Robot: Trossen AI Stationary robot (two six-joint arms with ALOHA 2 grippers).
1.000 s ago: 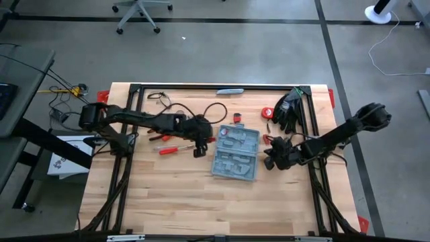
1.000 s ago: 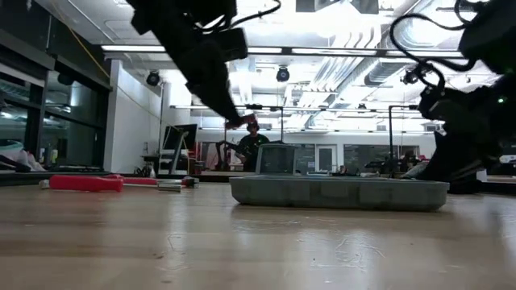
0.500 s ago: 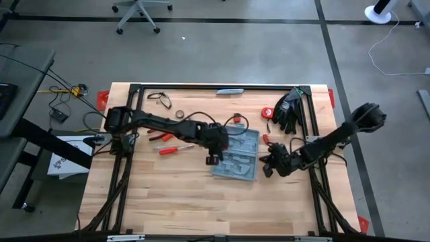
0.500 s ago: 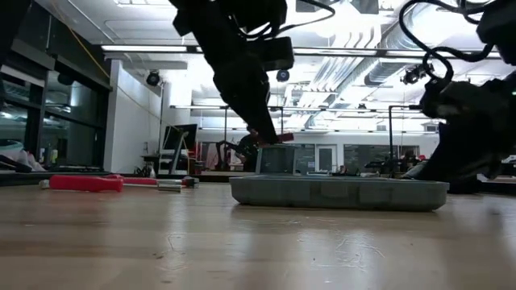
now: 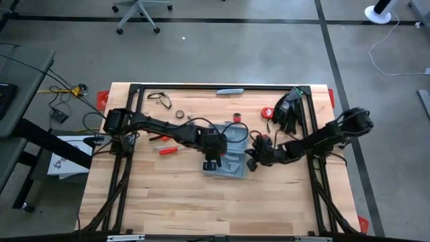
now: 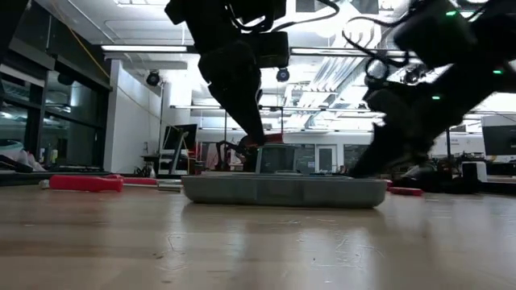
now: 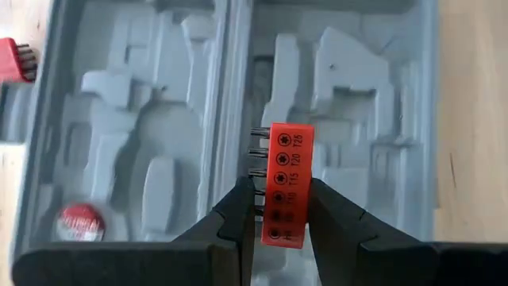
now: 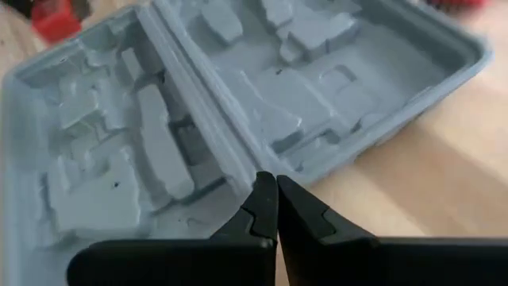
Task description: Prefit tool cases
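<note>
left gripper (image 7: 279,208) clamps red bit holder (image 7: 286,183), long axis along fingers, directly above open tool case (image 5: 232,151) | right gripper (image 8: 275,208) pinched shut, empty, at case's edge; left arm nearer the moulded recesses | case flat mid-table (image 5: 168,195) | room: grey floor, office chair (image 5: 138,12)

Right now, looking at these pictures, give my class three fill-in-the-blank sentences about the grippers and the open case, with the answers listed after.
1. The left gripper is shut on a red ____ holder.
2. The tool case lies ____, its moulded inside facing up.
3. The right gripper has its fingers ____, at the case's edge.

Missing words: bit; open; shut
</note>
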